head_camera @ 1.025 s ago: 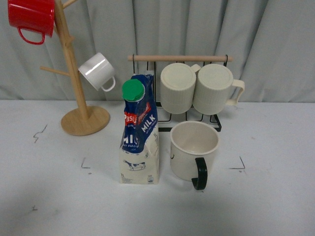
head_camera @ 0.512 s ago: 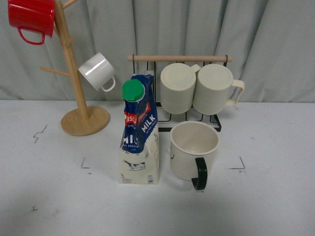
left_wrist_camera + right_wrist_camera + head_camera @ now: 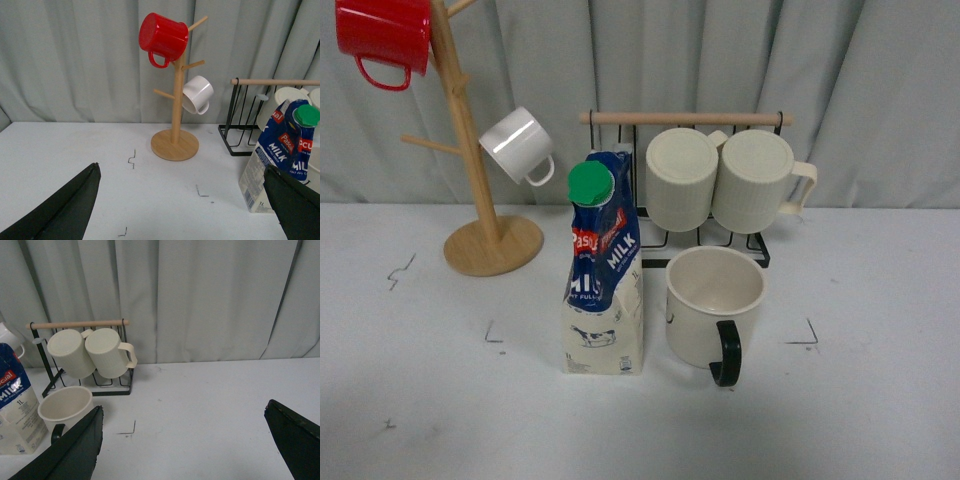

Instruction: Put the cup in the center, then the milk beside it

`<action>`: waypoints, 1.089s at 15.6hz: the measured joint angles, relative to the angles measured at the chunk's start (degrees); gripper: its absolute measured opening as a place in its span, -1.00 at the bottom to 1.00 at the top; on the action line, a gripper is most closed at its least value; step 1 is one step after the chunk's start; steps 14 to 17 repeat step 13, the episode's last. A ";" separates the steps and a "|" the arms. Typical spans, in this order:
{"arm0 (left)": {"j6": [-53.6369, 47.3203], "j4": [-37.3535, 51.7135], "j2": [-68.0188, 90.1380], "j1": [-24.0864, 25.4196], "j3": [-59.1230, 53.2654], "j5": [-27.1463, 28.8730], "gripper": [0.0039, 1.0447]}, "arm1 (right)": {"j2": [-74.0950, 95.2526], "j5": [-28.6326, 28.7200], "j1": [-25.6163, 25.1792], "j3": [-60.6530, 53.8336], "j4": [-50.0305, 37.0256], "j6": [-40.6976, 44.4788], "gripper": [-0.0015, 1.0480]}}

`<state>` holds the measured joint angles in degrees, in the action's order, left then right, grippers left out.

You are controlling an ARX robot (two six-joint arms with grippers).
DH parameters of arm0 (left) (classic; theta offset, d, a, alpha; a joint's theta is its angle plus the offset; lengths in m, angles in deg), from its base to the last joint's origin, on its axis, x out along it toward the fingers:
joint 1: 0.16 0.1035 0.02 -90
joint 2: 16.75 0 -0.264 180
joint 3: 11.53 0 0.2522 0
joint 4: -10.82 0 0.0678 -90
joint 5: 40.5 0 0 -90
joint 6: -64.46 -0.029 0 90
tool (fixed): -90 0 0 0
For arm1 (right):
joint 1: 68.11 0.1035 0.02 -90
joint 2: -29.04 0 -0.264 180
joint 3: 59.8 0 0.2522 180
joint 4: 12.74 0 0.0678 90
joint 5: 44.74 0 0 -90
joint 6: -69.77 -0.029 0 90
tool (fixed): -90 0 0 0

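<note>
Cream-coloured and wide, the cup (image 3: 713, 303) stands upright on the white desk (image 3: 860, 400), mouth up, with its black handle (image 3: 726, 353) turned toward the camera in the front view. The cup sits between the small corner marks (image 3: 492, 333) drawn on the desk, slightly right of their midpoint. The milk (image 3: 604, 270) stands upright just beside the cup, on the cup's left, with a narrow gap between them; its green cap (image 3: 590, 184) is at the top.

Behind the cup, a black wire rack (image 3: 760, 250) with a wooden rail (image 3: 685, 118) carries two ribbed cream mugs (image 3: 715, 180) hanging upside down. Further left, a wooden mug tree (image 3: 480, 200) holds a red mug (image 3: 382, 35) and a small white mug (image 3: 518, 145). A grey curtain (image 3: 880, 90) closes the background.

Neither arm appears in the front view. In the left wrist view, the left hand (image 3: 182, 210) has its fingers spread wide apart, and nothing is between them. In the right wrist view, the right hand (image 3: 185, 445) is likewise spread wide, with only bare desk between its fingers. Both hands are well apart from the cup and the milk.
</note>
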<state>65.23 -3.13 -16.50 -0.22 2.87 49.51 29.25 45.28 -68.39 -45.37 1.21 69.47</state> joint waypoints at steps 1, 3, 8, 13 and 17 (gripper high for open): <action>0.00 0.00 0.00 0.00 0.00 0.00 0.87 | 0.00 0.00 0.00 0.00 0.00 0.00 0.87; 0.02 0.00 0.00 0.00 0.00 0.00 0.88 | 0.00 0.00 0.00 0.00 0.00 0.00 0.87; 0.00 0.00 0.00 0.00 0.00 0.00 0.88 | 0.00 0.00 0.00 0.00 0.00 0.00 0.87; 0.00 0.00 0.00 0.00 0.00 0.00 0.88 | 0.00 0.00 0.00 0.00 0.00 0.00 0.87; 0.00 0.00 0.00 0.00 0.00 0.00 0.88 | 0.00 0.00 0.00 0.00 0.00 0.00 0.87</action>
